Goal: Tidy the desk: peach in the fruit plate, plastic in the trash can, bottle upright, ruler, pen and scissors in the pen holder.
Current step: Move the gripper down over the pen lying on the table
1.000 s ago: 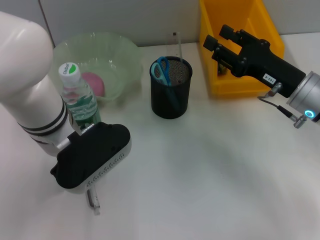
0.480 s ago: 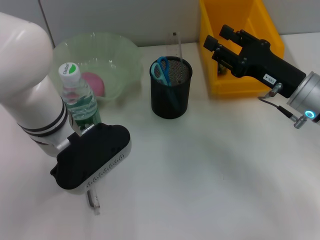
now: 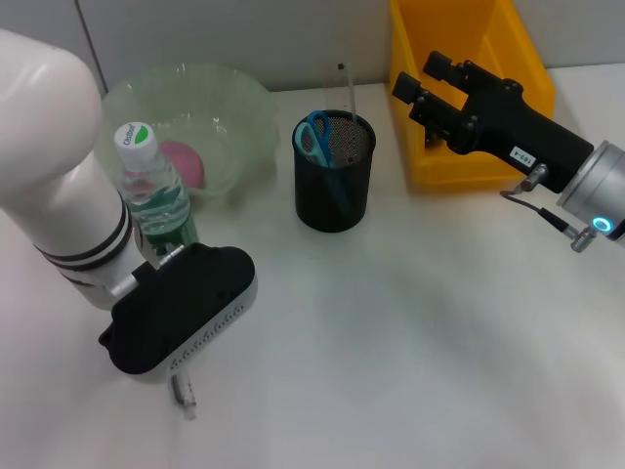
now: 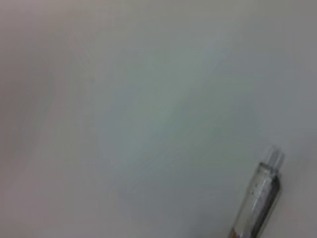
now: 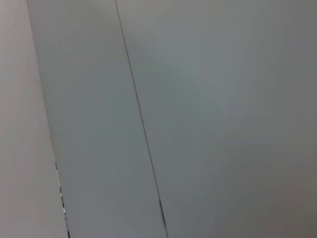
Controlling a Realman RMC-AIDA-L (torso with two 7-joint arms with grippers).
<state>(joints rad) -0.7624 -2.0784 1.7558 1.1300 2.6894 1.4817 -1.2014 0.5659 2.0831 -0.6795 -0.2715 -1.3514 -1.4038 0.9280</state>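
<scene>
A clear pen [image 3: 184,393] [image 4: 257,198] lies on the white desk, its tip poking out from under my left gripper [image 3: 179,311], which hovers right over it. A capped water bottle [image 3: 151,195] stands upright beside the left arm. The pink peach [image 3: 183,162] rests in the green fruit plate [image 3: 244,107]. Blue-handled scissors [image 3: 314,138] and a clear ruler [image 3: 346,88] stand in the black mesh pen holder [image 3: 335,191]. My right gripper [image 3: 422,76] is open and holds nothing, raised at the front left corner of the yellow trash can [image 3: 488,39]. The plastic is out of view.
The desk [image 3: 410,352] stretches white and bare in front of the pen holder and to the right. A grey wall [image 5: 198,99] stands behind the desk. The fruit plate, bottle and left arm crowd the left side.
My right gripper has edged slightly to the left beside the trash can. The left arm and the pen have not moved.
</scene>
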